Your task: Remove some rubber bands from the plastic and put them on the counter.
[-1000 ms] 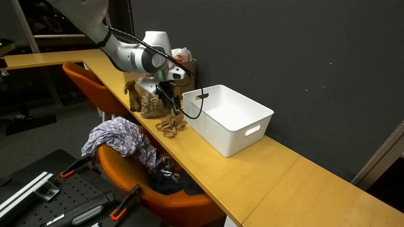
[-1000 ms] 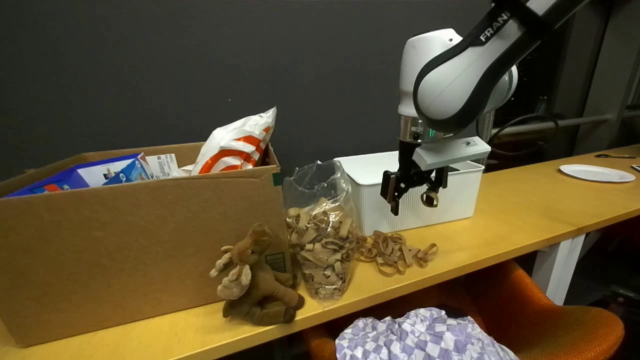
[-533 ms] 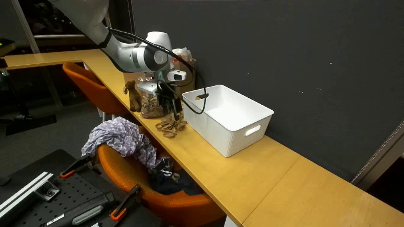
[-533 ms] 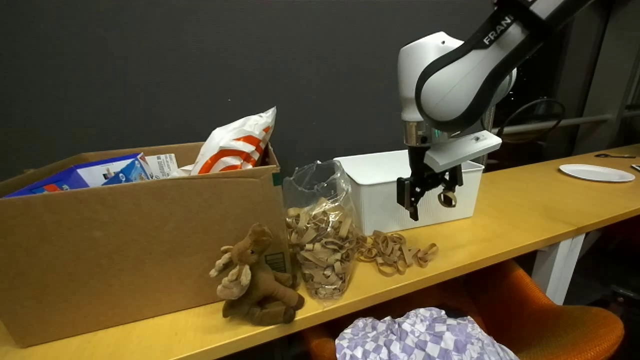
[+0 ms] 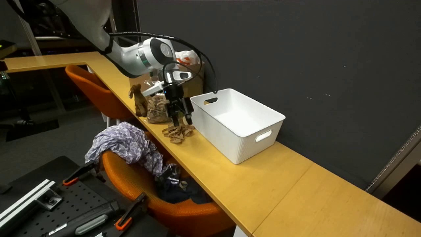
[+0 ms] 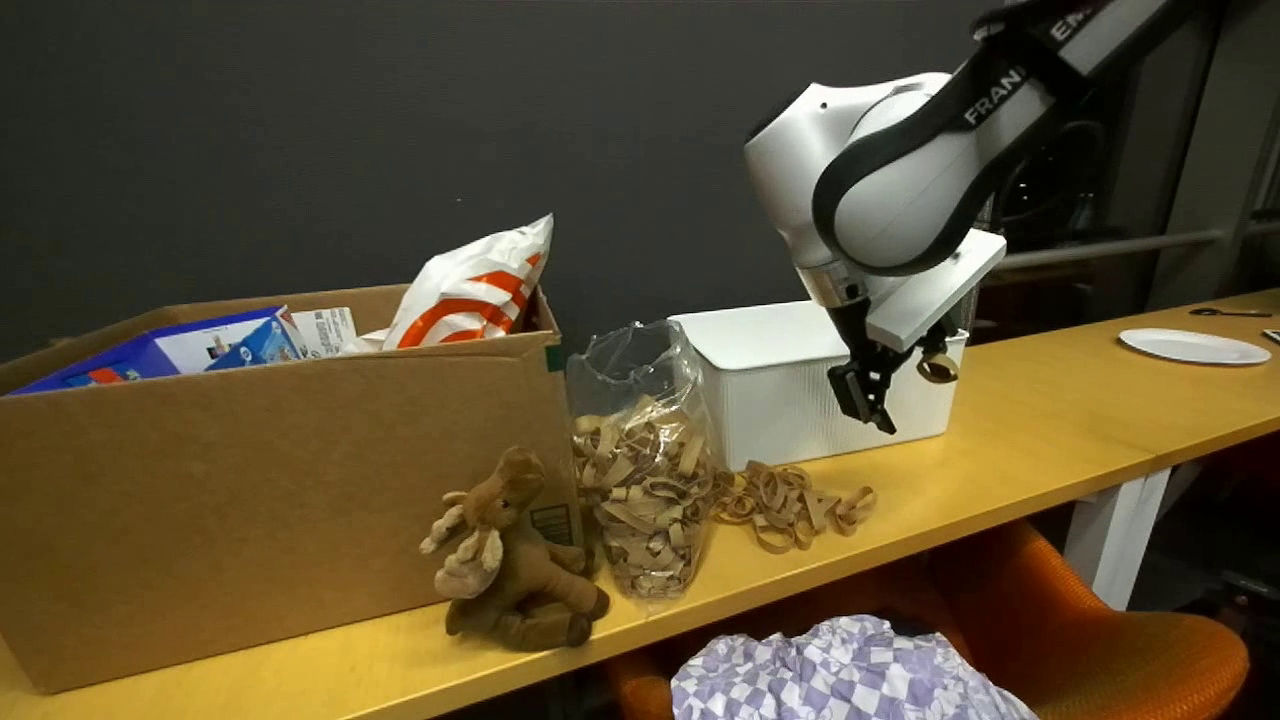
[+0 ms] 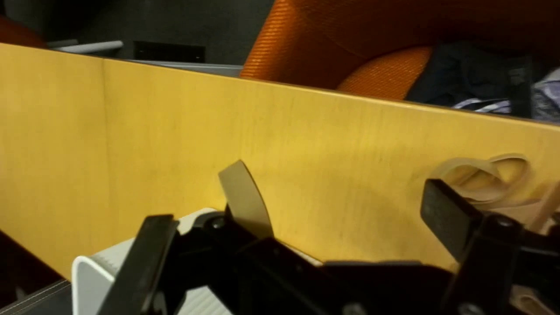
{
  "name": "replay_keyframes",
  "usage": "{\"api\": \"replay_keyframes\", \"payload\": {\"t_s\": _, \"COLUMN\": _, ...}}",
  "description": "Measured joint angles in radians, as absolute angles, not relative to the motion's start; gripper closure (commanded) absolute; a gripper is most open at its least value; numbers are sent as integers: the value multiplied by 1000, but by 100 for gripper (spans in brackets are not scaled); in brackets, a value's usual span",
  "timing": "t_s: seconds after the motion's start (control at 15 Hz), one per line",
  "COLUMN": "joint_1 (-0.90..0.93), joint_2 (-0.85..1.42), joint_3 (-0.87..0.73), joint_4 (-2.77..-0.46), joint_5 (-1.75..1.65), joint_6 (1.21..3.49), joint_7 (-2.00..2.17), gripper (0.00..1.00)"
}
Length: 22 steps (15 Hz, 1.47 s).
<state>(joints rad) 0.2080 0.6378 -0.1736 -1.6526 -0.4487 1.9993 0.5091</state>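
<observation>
A heap of tan rubber bands point(image 6: 785, 505) lies loose on the wooden counter point(image 6: 1050, 425), beside the upright clear plastic point(image 6: 640, 470), which holds many more of the bands. My gripper point(image 6: 910, 395) hangs tilted above the heap's far end, in front of the white bin. Its jaws stand wide apart, with bare counter seen between them in the wrist view. A single rubber band point(image 7: 245, 197) clings to the left side of the gripper there, ungripped; in an exterior view this clinging band point(image 6: 938, 368) shows as a loop on one finger. Part of the heap point(image 5: 177, 133) sits below the fingers.
The white bin point(image 6: 820, 410) stands right behind the heap. Left of the plastic are a plush moose point(image 6: 520, 575) and a big cardboard box point(image 6: 300, 500). Orange chairs point(image 5: 187, 214) line the counter's front edge, one draped with checked cloth point(image 6: 850, 670). A white plate point(image 6: 1195, 346) lies farther along.
My gripper has moved away from the plastic along the counter, and the wrist has tilted over. The clinging band has travelled with it. The heap and the plastic look the same.
</observation>
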Motion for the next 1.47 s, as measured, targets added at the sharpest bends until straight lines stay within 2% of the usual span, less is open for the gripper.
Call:
{"api": "replay_keyframes", "payload": {"t_s": 0.53, "joint_1": 215, "joint_2": 797, "joint_3": -205, "joint_4": -1464, "joint_5": -586, "joint_6": 1957, "joint_7": 546, "gripper": 0}}
{"api": "replay_keyframes", "payload": {"t_s": 0.93, "joint_1": 227, "joint_2": 788, "joint_3": -183, "joint_4": -1420, "joint_5": -564, "joint_6": 1968, "joint_7": 561, "gripper": 0}}
{"api": "replay_keyframes", "payload": {"t_s": 1.47, "joint_1": 172, "joint_2": 732, "joint_3": -91, "joint_4": -1511, "joint_5": -355, "joint_6": 2227, "joint_7": 454, "gripper": 0}}
